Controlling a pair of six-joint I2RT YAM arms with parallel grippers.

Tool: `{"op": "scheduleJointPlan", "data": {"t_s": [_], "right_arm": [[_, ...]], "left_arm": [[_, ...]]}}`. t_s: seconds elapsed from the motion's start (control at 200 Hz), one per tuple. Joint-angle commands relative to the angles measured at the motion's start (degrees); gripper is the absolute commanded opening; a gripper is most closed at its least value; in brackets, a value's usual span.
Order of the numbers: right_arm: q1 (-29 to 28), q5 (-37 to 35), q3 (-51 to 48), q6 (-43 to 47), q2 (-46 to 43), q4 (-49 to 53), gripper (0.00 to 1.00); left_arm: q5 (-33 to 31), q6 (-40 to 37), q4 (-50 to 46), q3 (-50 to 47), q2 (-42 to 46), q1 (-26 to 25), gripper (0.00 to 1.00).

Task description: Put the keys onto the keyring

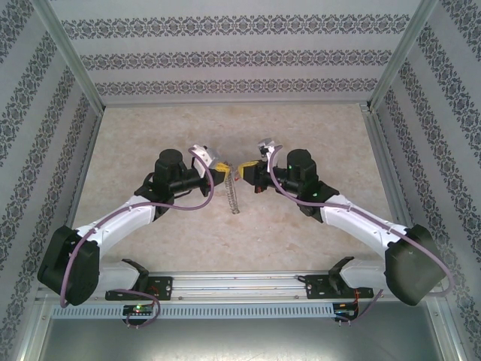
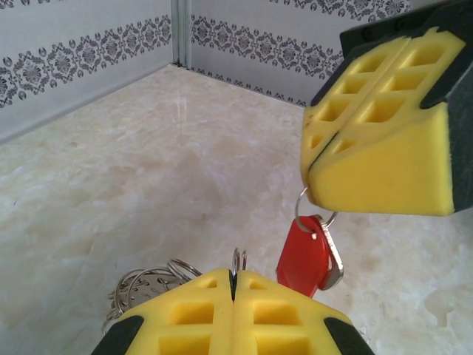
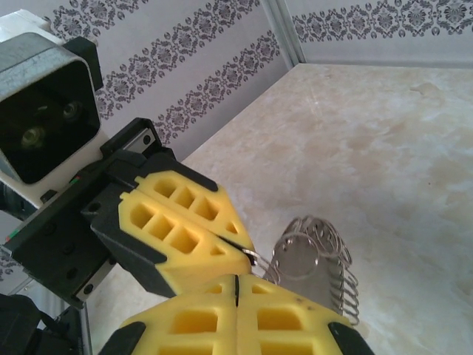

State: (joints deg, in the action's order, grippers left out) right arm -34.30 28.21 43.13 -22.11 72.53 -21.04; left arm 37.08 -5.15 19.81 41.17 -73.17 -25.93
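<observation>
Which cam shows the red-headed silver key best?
Left wrist: the red-headed silver key hangs in full view under the right gripper. Top external: too small to tell. Right wrist: hidden behind yellow foam fingers.

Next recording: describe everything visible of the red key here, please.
The key has a glossy red, plastic-looking head with a silver metal piece behind it. It hangs tilted from a small wire ring pinched in the shut right tool, above the marbled table. Its lower end sits close by the left tool, shut on the keyring; whether they touch is unclear.
</observation>
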Motion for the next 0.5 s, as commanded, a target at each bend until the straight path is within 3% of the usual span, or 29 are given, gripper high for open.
{"op": "scheduleJointPlan", "data": {"t_s": [0.0, 0.495], "right_arm": [[-0.98, 1.24, 2.38, 1.18, 1.18, -0.76, 0.0], [-1.29, -0.77, 3.05, 2.53, 3.32, 0.47, 0.0]], "left_arm": [[1.33, -1.4, 0.4, 2.25, 0.75, -1.1, 0.0], [1.5, -1.1, 1.06, 1.74, 2.48, -1.93, 0.0]]}}
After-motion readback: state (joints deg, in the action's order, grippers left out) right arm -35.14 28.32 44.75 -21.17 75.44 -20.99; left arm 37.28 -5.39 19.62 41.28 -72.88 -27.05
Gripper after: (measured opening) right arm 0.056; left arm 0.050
